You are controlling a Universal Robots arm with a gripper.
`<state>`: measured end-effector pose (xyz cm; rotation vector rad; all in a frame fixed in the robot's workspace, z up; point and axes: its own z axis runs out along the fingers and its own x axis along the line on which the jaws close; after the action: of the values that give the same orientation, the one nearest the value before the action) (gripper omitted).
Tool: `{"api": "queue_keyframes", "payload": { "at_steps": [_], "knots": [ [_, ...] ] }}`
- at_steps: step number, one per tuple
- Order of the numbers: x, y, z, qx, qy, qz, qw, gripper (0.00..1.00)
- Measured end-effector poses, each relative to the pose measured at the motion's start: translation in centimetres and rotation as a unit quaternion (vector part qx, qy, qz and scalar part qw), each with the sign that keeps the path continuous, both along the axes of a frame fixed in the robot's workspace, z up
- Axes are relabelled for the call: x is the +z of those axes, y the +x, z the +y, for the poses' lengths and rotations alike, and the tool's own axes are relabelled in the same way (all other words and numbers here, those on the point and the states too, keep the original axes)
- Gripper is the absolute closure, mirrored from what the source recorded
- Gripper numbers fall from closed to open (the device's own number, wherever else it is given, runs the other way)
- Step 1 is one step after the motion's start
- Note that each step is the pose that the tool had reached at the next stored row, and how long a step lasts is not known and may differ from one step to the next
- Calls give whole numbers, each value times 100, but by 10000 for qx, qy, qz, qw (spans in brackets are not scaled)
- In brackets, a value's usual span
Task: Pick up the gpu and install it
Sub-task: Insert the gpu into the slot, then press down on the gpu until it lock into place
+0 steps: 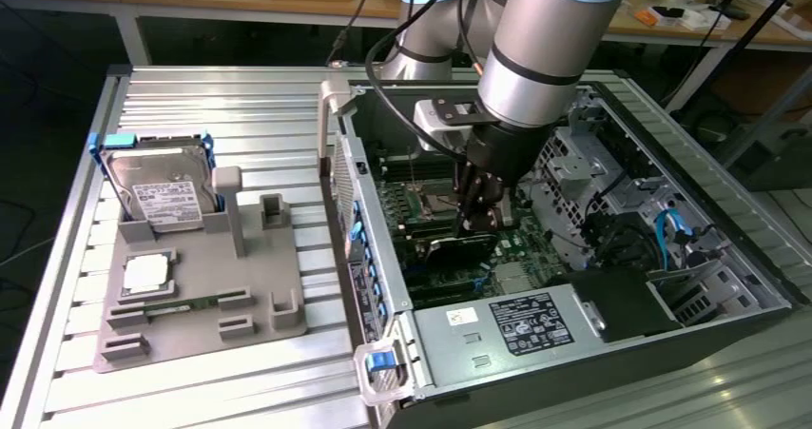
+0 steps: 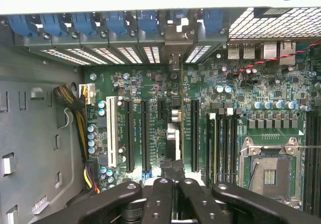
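The gripper (image 1: 476, 222) is clamped on the gpu (image 1: 459, 248), held edge-down inside the open case (image 1: 710, 258) above the motherboard (image 2: 150, 91); any tilt could jam it beside the slot.

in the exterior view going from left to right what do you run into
Hard drive standing in the grey holder tray → blue latch handle at the case's edge → claw, shut on the gpu, over the motherboard → power supply → blue cables.
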<state>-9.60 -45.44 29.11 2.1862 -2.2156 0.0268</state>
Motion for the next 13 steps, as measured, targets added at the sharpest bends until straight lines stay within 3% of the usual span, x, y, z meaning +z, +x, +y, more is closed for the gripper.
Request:
{"api": "queue_keyframes", "payload": {
  "at_steps": [13],
  "knots": [
    [0,-4,0,0,0,0,10000,89]
  ]
}}
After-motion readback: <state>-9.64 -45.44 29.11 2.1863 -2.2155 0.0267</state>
